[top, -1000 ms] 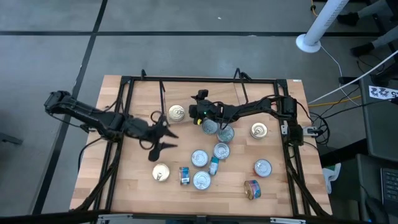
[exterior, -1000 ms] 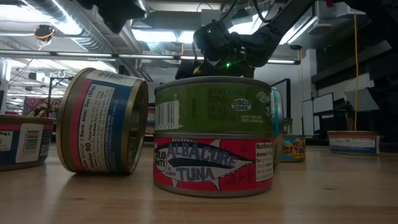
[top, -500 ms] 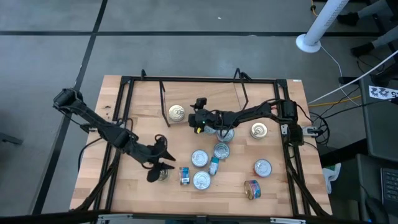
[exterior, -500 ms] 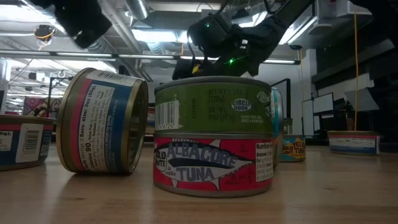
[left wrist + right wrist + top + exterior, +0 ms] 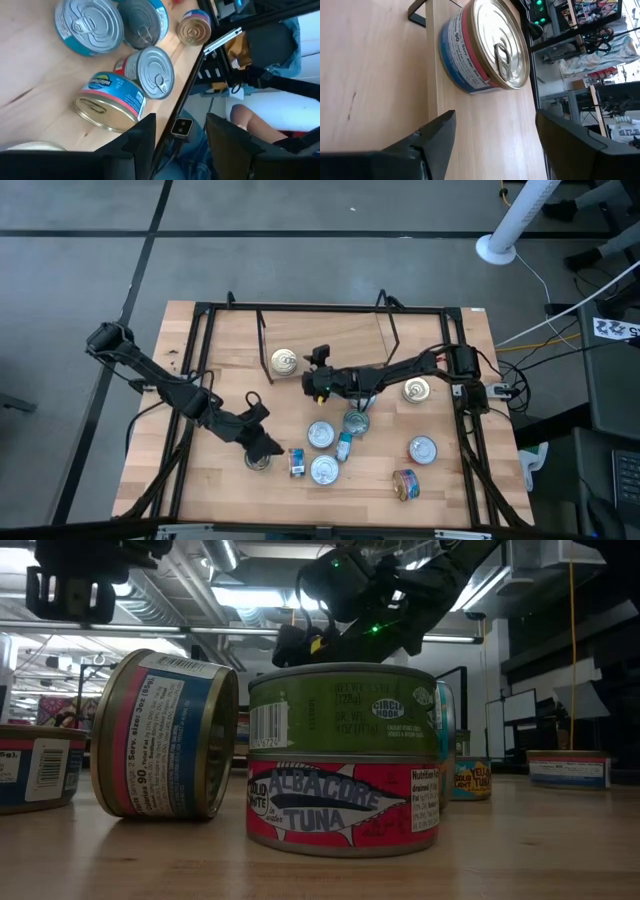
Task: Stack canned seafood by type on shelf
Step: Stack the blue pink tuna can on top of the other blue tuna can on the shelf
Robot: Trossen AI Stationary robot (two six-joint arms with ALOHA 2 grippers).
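Note:
Several tins of canned seafood [image 5: 320,434] lie scattered on the tabletop, some upright and some on their sides. A gold-lidded tin [image 5: 284,362] with a blue and red label stands on its base on the light-wood shelf board [image 5: 330,330]. My right gripper [image 5: 308,380] is open just to this tin's right; the tin [image 5: 485,45] lies ahead of the fingers, not between them. My left gripper [image 5: 266,442] hangs open above another gold-lidded tin [image 5: 256,462] near the front left, with nothing between its fingers [image 5: 140,142].
In the low view a green tin [image 5: 342,708] sits stacked on a red albacore tin [image 5: 342,805], and a blue-labelled tin [image 5: 165,735] rests on its side beside them. Black frame rails [image 5: 195,360] run along the table's edges. A person's clothing [image 5: 280,115] shows beyond the near edge.
My left gripper has gone toward the table's near edge and down, stopping over the gold-lidded tin at the front left, and has rolled about a quarter turn. My right arm has swung slightly toward the near edge, staying beside the shelf's tin. No tin has moved.

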